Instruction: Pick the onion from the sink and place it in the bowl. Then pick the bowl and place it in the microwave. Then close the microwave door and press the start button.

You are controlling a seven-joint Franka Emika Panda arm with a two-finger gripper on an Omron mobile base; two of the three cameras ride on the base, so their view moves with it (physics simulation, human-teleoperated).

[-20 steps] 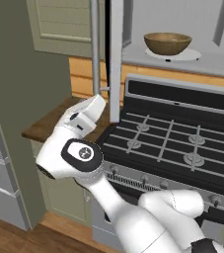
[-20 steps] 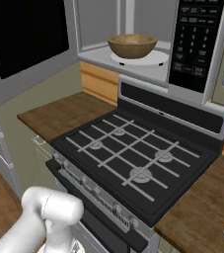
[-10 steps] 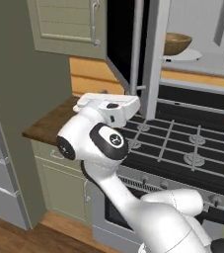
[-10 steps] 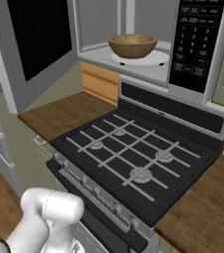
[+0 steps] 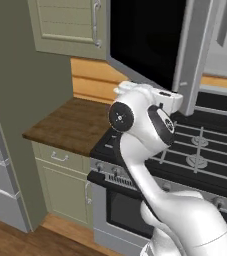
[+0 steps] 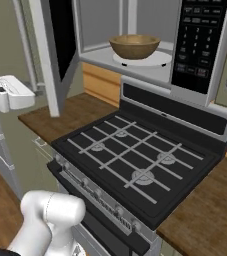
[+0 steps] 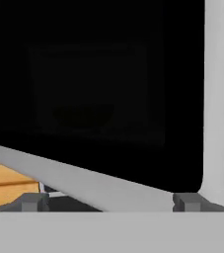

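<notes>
1. From the right base view you can look into the grey microwave (image 6: 150, 40). The wide, round, brown wooden bowl (image 6: 134, 46) sits inside it on the round white plate (image 6: 152, 59). The bowl looks smooth, with a lighter tan inside.
2. You cannot see down into the bowl, so you cannot tell if the onion is in it.
3. This view also shows the dark panel of buttons (image 6: 201, 42) on the microwave's right side.
4. The big flat microwave door (image 6: 55, 47) with its grey frame and black glass stands partly open, to the left of the bowl.
5. The left base view shows the outside of the door (image 5: 152, 42). Its shiny black glass hides the bowl from this side.
6. In that view the white arm's hand is just in front of the door's lower edge, above the black stove (image 5: 200, 155) with its grey metal grates.
7. It also shows a brown wooden counter (image 5: 65, 125) and olive-green cabinet doors (image 5: 70, 22) to the left.
8. The hand view looks very close at the black glass and the grey frame. The gripper (image 7: 108, 201) has its two small dark finger tips spread wide apart. Nothing is between them.
</notes>
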